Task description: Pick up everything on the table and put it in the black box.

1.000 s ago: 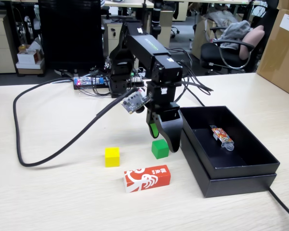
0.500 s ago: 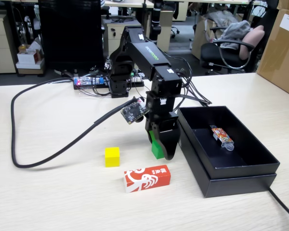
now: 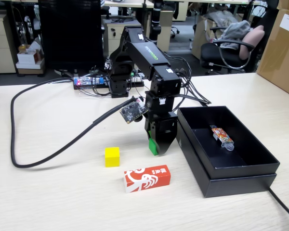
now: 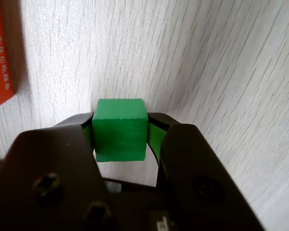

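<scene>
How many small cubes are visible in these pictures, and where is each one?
2. The small green cube sits between the jaws of the gripper, beside the shallow black cardboard box. The small yellow cube rests on the beige wood-grain table. None seems hidden.

Office room w/ dark grey floor point(image 3: 183, 45). Black swivel chair point(image 3: 226, 53) w/ grey cloth on it, top right. Big brown cardboard box point(image 3: 282, 48) at right edge. Beige drawer cabinet point(image 3: 0, 43) at left.
</scene>
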Robot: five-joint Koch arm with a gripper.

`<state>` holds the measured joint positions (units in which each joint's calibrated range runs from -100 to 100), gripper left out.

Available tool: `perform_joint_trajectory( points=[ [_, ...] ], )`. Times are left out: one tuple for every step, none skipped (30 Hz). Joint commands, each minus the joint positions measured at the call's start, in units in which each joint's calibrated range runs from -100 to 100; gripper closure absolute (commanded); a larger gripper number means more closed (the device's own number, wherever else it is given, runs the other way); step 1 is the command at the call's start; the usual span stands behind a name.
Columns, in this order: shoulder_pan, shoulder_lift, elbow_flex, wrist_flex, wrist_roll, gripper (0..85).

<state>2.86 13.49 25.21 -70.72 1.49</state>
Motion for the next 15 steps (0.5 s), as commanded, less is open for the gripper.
perform_joint_trajectory(
  points=[
    [-0.7, -8.2, 1.5, -0.3, -0.1, 79.9],
    [-1.0, -13.8, 1.3, -1.9, -0.7, 79.9],
    [-1.0, -16.6, 1.2, -2.8, -0.9, 79.9],
    [-1.1, -20.2, 1.2, -3.4, -1.3, 79.9],
    [-1.1, -22.6, 1.2, -3.8, -1.5, 79.9],
    [-1.1, -25.3, 1.4, -4.4, -1.7, 79.9],
    [-1.0, -27.9, 1.6, -4.8, -1.8, 79.9],
    [-0.7, -30.3, 1.8, -5.0, -2.0, 79.9],
    [-0.2, -32.8, 1.8, -5.1, -2.1, 79.9],
    [0.3, -34.7, 2.0, -5.5, -2.1, 79.9],
    [1.1, -36.4, 2.5, -6.5, -2.1, 79.9],
    [2.0, -37.8, 3.0, -7.4, -2.1, 79.9],
    [3.0, -39.0, 3.2, -8.2, -2.0, 79.9],
    [4.0, -40.1, 3.2, -8.6, -1.9, 79.9],
    [5.0, -40.9, 3.3, -9.1, -1.8, 79.9]
  ],
)
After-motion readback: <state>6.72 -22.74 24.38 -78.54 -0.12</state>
